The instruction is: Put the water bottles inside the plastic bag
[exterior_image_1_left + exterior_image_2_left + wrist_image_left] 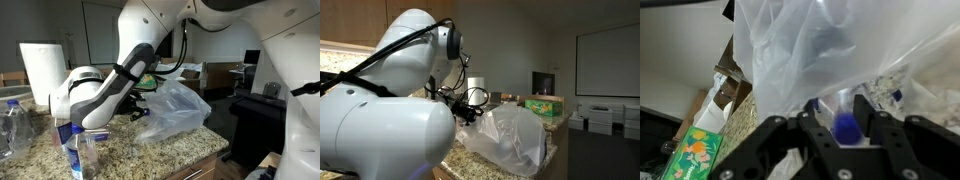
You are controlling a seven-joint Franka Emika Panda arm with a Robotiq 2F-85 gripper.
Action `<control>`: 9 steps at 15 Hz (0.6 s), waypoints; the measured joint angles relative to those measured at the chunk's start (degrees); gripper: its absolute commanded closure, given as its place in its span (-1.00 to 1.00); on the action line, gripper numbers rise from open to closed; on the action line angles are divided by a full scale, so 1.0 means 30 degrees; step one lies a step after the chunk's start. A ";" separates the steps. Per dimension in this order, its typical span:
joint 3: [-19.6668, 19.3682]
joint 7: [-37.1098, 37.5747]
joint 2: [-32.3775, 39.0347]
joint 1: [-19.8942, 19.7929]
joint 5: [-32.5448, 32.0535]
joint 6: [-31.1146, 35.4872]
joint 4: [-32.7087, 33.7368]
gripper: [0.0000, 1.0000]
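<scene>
The gripper (pixel 842 120) is straddling a bottle (pixel 846 128) at the bag's (pixel 810 50) near edge, grip impossible to tell; let go here, the bottle is risking rolling outside.

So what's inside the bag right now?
Wrist view: one blue-capped bottle shows at the lower edge of the bag, seemingly just inside. The crinkled plastic hides the rest, so whether more bottles are inside cannot be told.

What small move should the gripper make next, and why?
Probably open the jaws wider to let go. In the wrist view, the small clear water bottle with a blue cap sits between the fingers of the gripper, close to the crinkled translucent plastic bag. Whether it is already inside the bag, I cannot tell.
</scene>
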 measured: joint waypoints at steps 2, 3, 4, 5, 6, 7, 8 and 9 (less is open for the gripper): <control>-0.0038 0.0087 0.0003 -0.0090 0.0000 -0.0262 0.0255 -0.79; -0.0053 0.0144 0.0003 -0.0123 0.0000 -0.0356 0.0401 -0.90; -0.0054 0.0219 0.0004 -0.0167 0.0000 -0.0414 0.0556 -0.97; -0.0053 0.0342 0.0003 -0.0215 0.0000 -0.0459 0.0726 -1.00; -0.0051 0.0462 0.0003 -0.0272 0.0061 -0.0465 0.0949 -1.00; -0.0040 0.0537 0.0002 -0.0342 0.0219 -0.0465 0.1249 -1.00; 0.0020 0.0544 -0.0004 -0.0467 0.0675 -0.0453 0.1630 -1.00; 0.0105 0.0545 -0.0021 -0.0626 0.1286 -0.0430 0.2106 -1.00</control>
